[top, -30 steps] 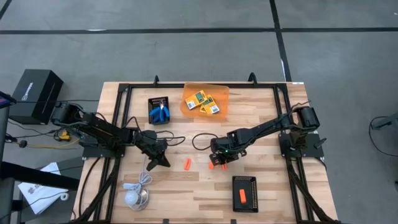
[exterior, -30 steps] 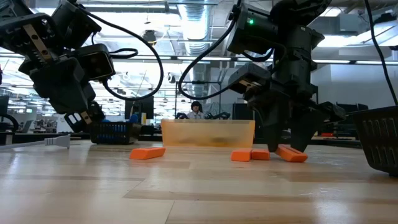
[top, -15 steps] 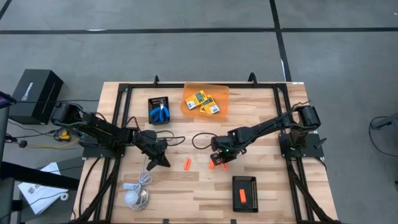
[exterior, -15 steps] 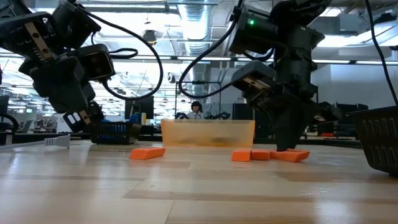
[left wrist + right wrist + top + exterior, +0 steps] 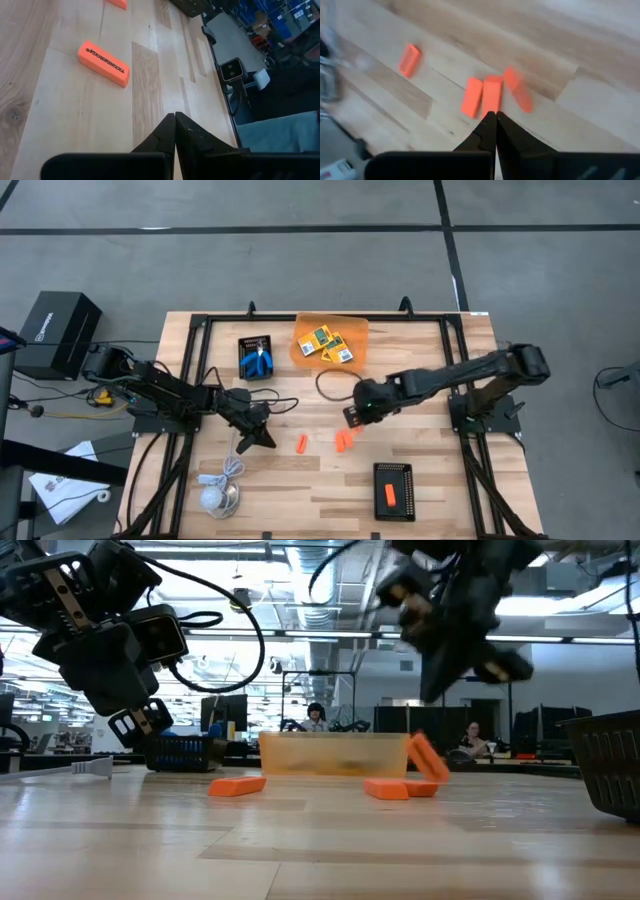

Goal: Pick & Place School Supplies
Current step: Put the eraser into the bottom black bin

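Three orange sticks (image 5: 491, 95) lie close together on the wood below my right gripper (image 5: 490, 117), which hangs shut and empty above them. In the low view one of them (image 5: 425, 757) stands tilted, one end up, beside the flat ones (image 5: 385, 789). A fourth stick (image 5: 300, 444) lies alone to their left, ahead of my left gripper (image 5: 175, 117), which is shut and empty over the table. Blue-handled scissors (image 5: 259, 362) lie in a black tray (image 5: 246, 343). Yellow-and-green crayon boxes (image 5: 330, 345) lie in an orange tray (image 5: 358, 328).
A second black tray (image 5: 393, 470) near the front edge holds one orange stick (image 5: 388, 496). A white cable with a round puck (image 5: 218, 498) lies at the front left. A black frame (image 5: 190, 330) borders the table. Bare wood lies between the sticks and the front edge.
My right gripper has shut down at the three sticks, then risen and drawn back toward the table's right and far side with nothing in it. The stick under its fingers has shifted left and tipped up at one end.
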Motion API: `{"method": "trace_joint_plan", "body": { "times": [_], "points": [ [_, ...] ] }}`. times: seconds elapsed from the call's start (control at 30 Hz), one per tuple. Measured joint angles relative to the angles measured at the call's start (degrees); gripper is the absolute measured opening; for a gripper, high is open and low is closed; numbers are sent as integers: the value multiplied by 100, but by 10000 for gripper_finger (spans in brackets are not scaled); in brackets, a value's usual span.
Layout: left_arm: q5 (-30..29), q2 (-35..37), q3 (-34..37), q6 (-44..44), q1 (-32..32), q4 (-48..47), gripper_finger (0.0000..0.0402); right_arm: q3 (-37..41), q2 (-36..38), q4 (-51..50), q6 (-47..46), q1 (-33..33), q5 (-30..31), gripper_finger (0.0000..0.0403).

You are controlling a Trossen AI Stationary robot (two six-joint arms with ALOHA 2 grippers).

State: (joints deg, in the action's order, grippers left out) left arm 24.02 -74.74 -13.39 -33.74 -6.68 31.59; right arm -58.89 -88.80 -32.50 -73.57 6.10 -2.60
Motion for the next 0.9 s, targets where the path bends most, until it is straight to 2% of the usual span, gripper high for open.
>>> {"method": "trace_joint_plan", "body": {
  "times": [0.23, 0.43, 0.53, 0.63, 0.73, 0.8, 0.9],
  "points": [
    [-9, 0, 0, -122, 0, 103, 2, -9, 727, -476, -705, 667, 215, 1],
    [-220, 0, -4, -126, 33, 200, 2, -9, 808, -430, -1193, 1304, 936, 3],
    [-262, 0, -60, -8, 119, 180, 2, -9, 712, -315, -862, 1261, 1027, 31],
    [-259, 0, -117, 33, 236, 170, 2, -14, 517, -226, -275, 998, 1073, 75],
    [-261, 0, -136, 16, 356, 173, 2, -14, 271, -164, -71, 696, 1068, 111],
    [-263, 0, -136, 5, 406, 135, 2, -11, 91, -73, 133, 531, 986, 119],
    [-261, 0, -133, 4, 433, 89, 2, -9, -200, 141, 396, 353, 879, 108]
  ]
}}
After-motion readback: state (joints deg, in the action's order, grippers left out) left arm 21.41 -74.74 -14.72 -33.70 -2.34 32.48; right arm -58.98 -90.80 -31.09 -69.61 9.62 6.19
